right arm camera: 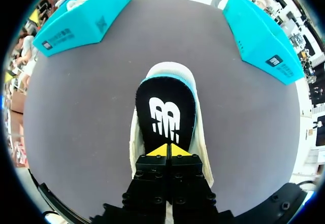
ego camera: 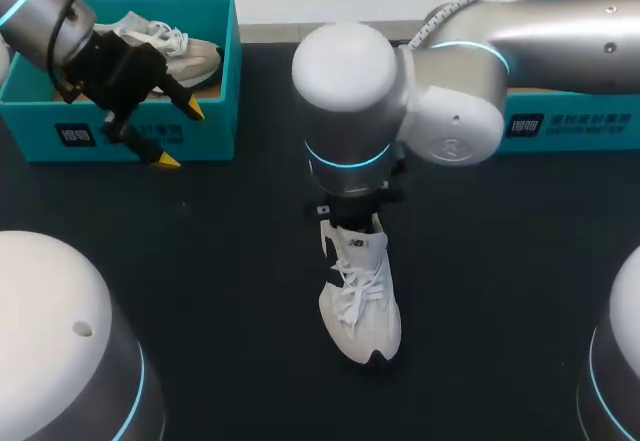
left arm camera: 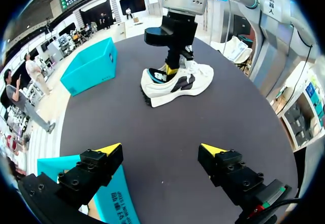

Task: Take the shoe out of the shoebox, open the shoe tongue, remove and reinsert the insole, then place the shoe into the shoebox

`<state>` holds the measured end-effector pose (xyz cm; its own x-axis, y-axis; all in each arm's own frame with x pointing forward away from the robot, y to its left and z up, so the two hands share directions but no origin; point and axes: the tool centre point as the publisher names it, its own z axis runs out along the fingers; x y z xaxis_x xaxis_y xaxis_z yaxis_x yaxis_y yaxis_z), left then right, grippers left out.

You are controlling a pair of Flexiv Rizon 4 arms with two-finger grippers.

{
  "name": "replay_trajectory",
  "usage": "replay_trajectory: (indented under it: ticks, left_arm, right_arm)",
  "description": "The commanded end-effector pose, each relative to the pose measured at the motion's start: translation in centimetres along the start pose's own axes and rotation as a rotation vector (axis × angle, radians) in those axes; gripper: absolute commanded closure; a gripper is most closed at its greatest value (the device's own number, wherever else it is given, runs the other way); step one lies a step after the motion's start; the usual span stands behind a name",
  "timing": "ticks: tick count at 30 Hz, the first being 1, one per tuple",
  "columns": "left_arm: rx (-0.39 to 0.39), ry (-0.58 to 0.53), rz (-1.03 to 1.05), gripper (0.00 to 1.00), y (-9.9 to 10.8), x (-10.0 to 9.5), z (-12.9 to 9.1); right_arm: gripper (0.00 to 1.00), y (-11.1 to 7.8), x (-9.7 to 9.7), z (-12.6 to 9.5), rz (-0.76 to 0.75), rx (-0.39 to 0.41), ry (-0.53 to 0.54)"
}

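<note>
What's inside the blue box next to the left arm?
A pale sneaker with white laces lies in the shoebox. My left arm covers part of the inside, so I cannot tell if anything else is in there.

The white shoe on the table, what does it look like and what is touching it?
The white shoe is a lace-up sneaker with white laces, a dark side patch and a chunky sole. It stands on its sole in the middle of the dark table. The right gripper is at its heel opening, shut on the black insole, which looks partly lifted out of the shoe.
</note>
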<state>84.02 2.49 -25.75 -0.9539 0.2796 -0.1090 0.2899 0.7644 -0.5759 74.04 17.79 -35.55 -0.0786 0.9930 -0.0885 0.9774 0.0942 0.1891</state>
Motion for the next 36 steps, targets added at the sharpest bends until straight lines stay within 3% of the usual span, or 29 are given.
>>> replay_trajectory:
  ticks: [1,11,21,31,36]
  left_arm:
    - [-0.002,0.000,0.000,0.00,0.0,0.1,0.0]
    - [-0.002,0.000,0.000,0.00,0.0,0.1,0.0]
    - [-0.002,0.000,0.000,0.00,0.0,0.1,0.0]
    - [-0.002,0.000,0.000,0.00,0.0,0.1,0.0]
    - [-0.002,0.000,0.000,0.00,0.0,0.1,0.0]
  right_arm:
    - [1.00,0.1,0.3,1.9,0.002,0.010,-0.003]
    - [1.00,0.8,0.2,3.6,-0.026,0.037,-0.013]
    - [1.00,2.0,0.0,-0.1,-0.020,-0.056,0.020]
    - [1.00,4.1,1.4,2.6,-0.012,-0.168,0.054]
    - [1.00,4.0,1.5,3.5,-0.030,-0.152,0.038]
